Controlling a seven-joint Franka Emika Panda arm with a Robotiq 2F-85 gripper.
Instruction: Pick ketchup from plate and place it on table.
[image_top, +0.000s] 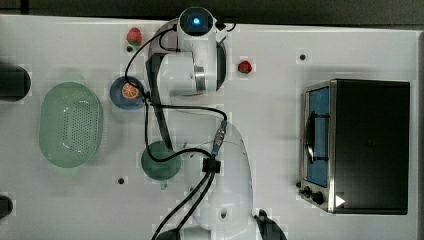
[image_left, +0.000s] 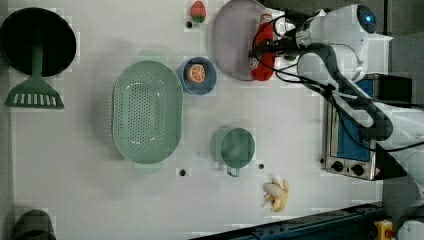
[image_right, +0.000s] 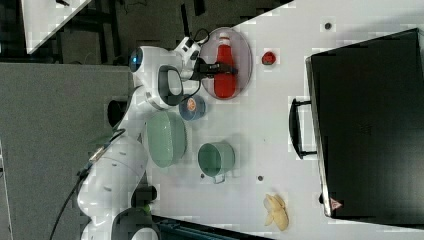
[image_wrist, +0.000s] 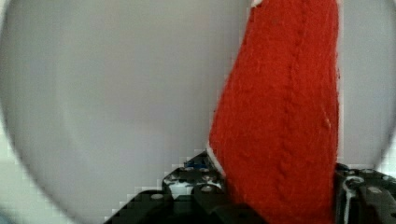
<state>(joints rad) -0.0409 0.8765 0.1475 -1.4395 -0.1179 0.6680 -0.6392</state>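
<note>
In the top view your arm hangs over the far part of the worktop (image_top: 60, 200) and covers the work itself; you see a strawberry (image_top: 134, 36) at the top view's upper left, a second strawberry (image_top: 244, 66) near the arm, the blue dish with the orange slice (image_top: 129, 93), the green colander (image_top: 71, 124), the dark green cup (image_top: 160, 161) and the toaster oven (image_top: 356, 146) on the top view's right

In the left view the ketchup (image_left: 263, 56) lies at the plate's (image_left: 232, 40) edge on the left view's right, with the gripper (image_left: 260, 47) across it. Lift straight up before you travel, so the bottle clears the rim and does not drag the plate. A banana (image_left: 277, 195) sits well apart

In the right view the ketchup (image_right: 224, 70) lies lengthwise on the plate (image_right: 245, 55), cap away from the blue dish (image_right: 192, 107), with the gripper (image_right: 212, 70) at its side. Bare worktop (image_right: 270, 115) lies between plate and oven; I judge that the safest drop spot, clear of the strawberry (image_right: 269, 58)

In the wrist view the ketchup (image_wrist: 285, 121) sits between the jaws, which look closed against its red knitted body, over the plate (image_wrist: 102, 93). It looks soft, so hold firmly
</note>
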